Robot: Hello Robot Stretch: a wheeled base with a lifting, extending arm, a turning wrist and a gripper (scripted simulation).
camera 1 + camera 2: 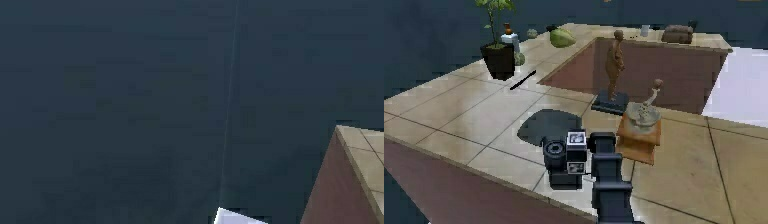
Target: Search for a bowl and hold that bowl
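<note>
Arm (612,188) over the counter (454,105), jaws' load impossible to tell; dark pot (498,60) holds a plant (494,10).

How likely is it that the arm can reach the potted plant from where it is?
Probably yes. Mostly bare counter lies between the gripper and the potted plant, with a dark stick just beside that path. It stands far out, though.
</note>
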